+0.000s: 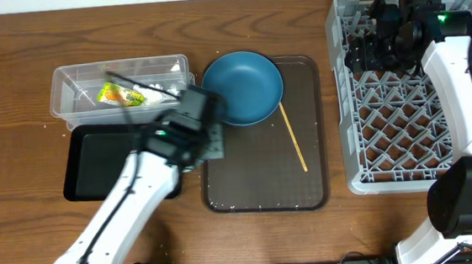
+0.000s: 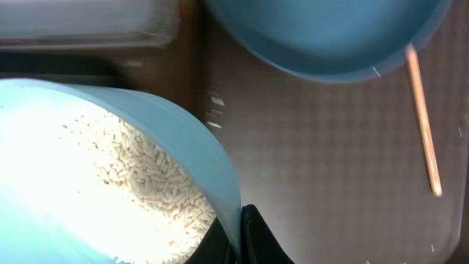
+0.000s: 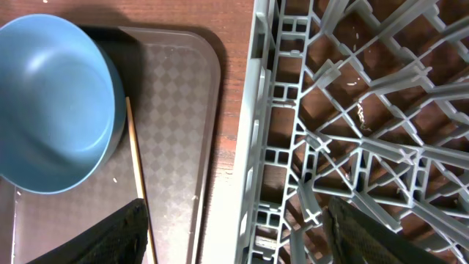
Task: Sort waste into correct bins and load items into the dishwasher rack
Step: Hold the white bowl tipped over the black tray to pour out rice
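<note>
My left gripper (image 2: 240,235) is shut on the rim of the pale mint bowl (image 2: 88,110), which holds a heap of white rice grains (image 2: 146,176). In the overhead view this gripper (image 1: 204,118) sits at the brown tray's left edge, beside the dark-blue plate (image 1: 243,87), and the arm hides the bowl. The thin wooden stick (image 1: 293,138) lies on the tray to the right of the plate. My right gripper (image 3: 238,227) stands open with nothing in it, over the left wall of the grey dishwasher rack (image 1: 403,110).
The clear tub (image 1: 72,86) at the back left holds a yellow-orange wrapper (image 1: 120,95) and white tissue (image 1: 161,91). The black tray (image 1: 95,164) lies in front of it. A few rice grains dot the brown serving tray (image 1: 265,180).
</note>
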You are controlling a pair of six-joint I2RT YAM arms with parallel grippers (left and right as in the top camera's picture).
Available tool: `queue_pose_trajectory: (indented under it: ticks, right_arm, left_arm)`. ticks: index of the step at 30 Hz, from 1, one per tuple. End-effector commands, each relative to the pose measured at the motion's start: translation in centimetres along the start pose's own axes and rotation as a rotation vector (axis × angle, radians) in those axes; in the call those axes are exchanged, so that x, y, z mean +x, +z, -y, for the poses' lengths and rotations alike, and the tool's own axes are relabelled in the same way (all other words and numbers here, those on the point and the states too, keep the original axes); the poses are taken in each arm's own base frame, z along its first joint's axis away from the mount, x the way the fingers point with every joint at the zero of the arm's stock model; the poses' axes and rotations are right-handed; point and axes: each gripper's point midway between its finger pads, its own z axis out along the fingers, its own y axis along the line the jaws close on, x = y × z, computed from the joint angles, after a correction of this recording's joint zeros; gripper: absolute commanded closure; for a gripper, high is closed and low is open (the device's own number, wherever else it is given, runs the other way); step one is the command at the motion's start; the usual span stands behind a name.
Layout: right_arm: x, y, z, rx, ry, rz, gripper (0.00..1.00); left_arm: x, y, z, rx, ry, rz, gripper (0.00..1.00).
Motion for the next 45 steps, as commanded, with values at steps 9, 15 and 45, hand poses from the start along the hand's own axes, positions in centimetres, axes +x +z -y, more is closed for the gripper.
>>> queue_pose_trajectory:
  ticks: [9,15,45]
  right_arm:
    - [0.5,0.4,-0.2,-0.002,-0.014,-0.021,0.24]
    - [0.5,0.4,-0.2,-0.002,-0.014,-0.021,0.24]
    - [0.7,0.4,0.2,0.021,-0.012,-0.032,0.24]
  left_arm:
    - [-2.4,-1.7,-4.6,0.377,-0.171,-0.027,0.94]
    - [-2.9,-2.1,-7.3,0.579,-0.284,-0.002,0.94]
    - [-5.4,-2.2,-11.7,1.25,-0.805,-0.036,0.94]
